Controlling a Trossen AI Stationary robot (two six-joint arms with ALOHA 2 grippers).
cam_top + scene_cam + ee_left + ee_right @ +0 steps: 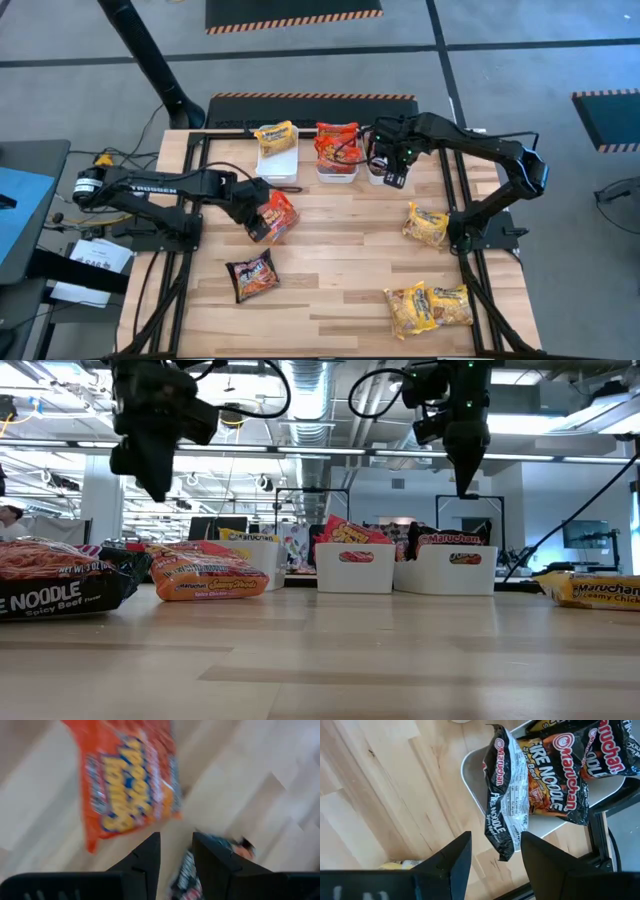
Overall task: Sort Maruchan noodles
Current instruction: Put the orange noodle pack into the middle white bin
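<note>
The right gripper (391, 172) hangs above the far right of the table, its fingers (455, 857) spread with a clear gap and nothing between them; directly under it a dark Fire Noodle packet (507, 795) sits in the rightmost white bin (470, 767) with other dark packets (600, 755), sticking up above the rim. In the low view this gripper is well clear of the bin tops. To its left stand the middle bin (337, 172), heaped with red packets (336, 142), and the left bin (277, 165) with a yellow packet (275, 135); all three stand in a row along the far edge. The left gripper (258, 222) hovers over the left middle of the table, fingers (145, 860) slightly parted and empty, just beside a red packet (278, 212) lying flat on the wood. Nearer and slightly left lies a dark packet (252, 276), apart from the red one. On the right side, a yellow packet (426, 224) lies near the right arm's base, and two more yellow packets (430, 307) overlap close to the near right edge. The broad centre of the wooden table (340, 240) is bare board, open between both arms.
</note>
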